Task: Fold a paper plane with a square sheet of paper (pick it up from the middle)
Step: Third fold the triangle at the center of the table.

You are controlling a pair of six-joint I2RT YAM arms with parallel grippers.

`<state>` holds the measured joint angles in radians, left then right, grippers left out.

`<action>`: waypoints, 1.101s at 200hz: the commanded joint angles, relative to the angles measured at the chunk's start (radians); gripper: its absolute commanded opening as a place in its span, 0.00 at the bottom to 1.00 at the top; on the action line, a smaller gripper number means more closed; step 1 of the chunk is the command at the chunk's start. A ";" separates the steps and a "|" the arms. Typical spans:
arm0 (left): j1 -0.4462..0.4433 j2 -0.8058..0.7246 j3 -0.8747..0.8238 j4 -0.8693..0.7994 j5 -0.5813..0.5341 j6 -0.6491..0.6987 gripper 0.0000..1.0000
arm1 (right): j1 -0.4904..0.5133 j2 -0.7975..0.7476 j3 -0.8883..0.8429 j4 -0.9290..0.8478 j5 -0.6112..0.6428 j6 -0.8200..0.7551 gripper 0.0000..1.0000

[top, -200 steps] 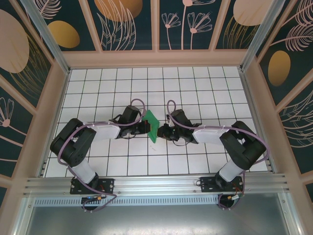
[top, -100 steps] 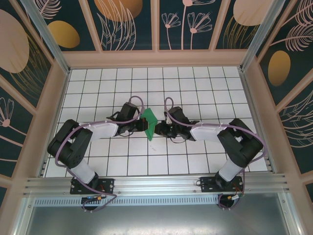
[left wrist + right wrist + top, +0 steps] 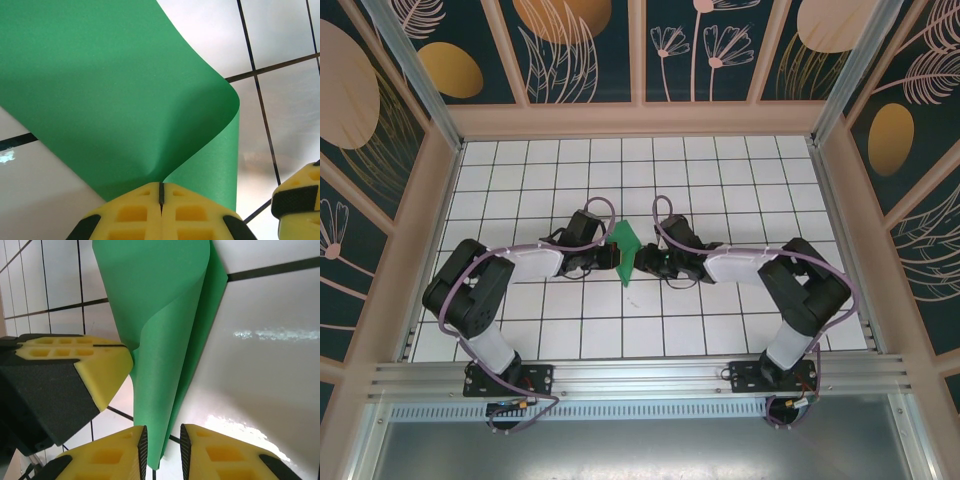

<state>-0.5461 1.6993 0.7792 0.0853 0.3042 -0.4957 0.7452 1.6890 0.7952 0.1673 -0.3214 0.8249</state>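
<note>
Closest in, at the bottom edge of the left wrist view, your left gripper has its yellow pads pressed together with the paper pinched in the seam, so it's clamped firm. From there the green sheet fans up and left across the frame. Its right edge curls over in a soft roll, not a crease.

Over on the right wrist view, your right gripper sits at the bottom edge. Its fingers are narrowly apart, straddling the paper's lower tip with a gap showing on the right side, so there's no grip yet.

In the overhead view the paper stands up off the white tiled table at mid-frame, between the two grippers.

You look to be mid-fold, bringing the two halves together for the centre crease. Next, I'd say, close the right fingers on that tip and line up the edges. Then press the roll flat, gently, because thin paper like this may buckle or slip out of line.
</note>
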 commanded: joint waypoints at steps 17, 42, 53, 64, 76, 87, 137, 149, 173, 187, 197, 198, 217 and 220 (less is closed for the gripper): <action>0.016 0.009 0.031 -0.035 -0.010 0.059 0.00 | -0.009 0.052 0.056 -0.007 0.018 0.013 0.31; 0.020 0.037 0.040 -0.045 -0.017 0.082 0.00 | -0.015 0.076 0.079 -0.015 0.031 0.015 0.31; 0.022 0.039 0.041 -0.045 -0.017 0.087 0.00 | -0.021 0.081 0.079 -0.002 0.029 0.024 0.31; 0.021 0.040 0.047 -0.045 -0.018 0.092 0.00 | -0.027 0.089 0.080 0.017 0.015 0.028 0.32; 0.021 0.045 0.053 -0.050 -0.019 0.096 0.00 | -0.032 0.099 0.085 0.029 0.001 0.031 0.33; 0.023 0.048 0.058 -0.054 -0.019 0.103 0.00 | -0.039 0.109 0.089 0.043 -0.015 0.036 0.33; 0.023 0.036 0.049 -0.054 -0.017 0.109 0.00 | -0.080 0.151 0.111 0.096 -0.055 0.051 0.39; 0.024 0.036 0.046 -0.053 -0.017 0.107 0.00 | -0.091 0.171 0.135 0.096 -0.084 0.046 0.38; 0.023 0.043 0.053 -0.057 -0.001 0.103 0.00 | -0.095 0.198 0.176 0.092 -0.104 0.035 0.36; 0.023 0.042 0.052 -0.053 0.006 0.100 0.00 | -0.098 0.212 0.193 0.084 -0.107 0.029 0.35; 0.023 0.043 0.054 -0.053 0.010 0.097 0.00 | -0.101 0.224 0.203 0.081 -0.112 0.029 0.34; 0.023 0.042 0.054 -0.053 0.011 0.097 0.00 | -0.100 0.226 0.204 0.082 -0.113 0.029 0.34; 0.023 0.041 0.052 -0.049 0.024 0.088 0.00 | -0.100 0.243 0.214 0.088 -0.125 0.029 0.31; 0.023 0.041 0.052 -0.048 0.027 0.086 0.00 | -0.100 0.244 0.215 0.091 -0.127 0.028 0.31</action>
<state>-0.5289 1.7317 0.8139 0.0479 0.3061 -0.4114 0.6498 1.9076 0.9821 0.2367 -0.4141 0.8650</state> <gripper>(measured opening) 0.068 0.319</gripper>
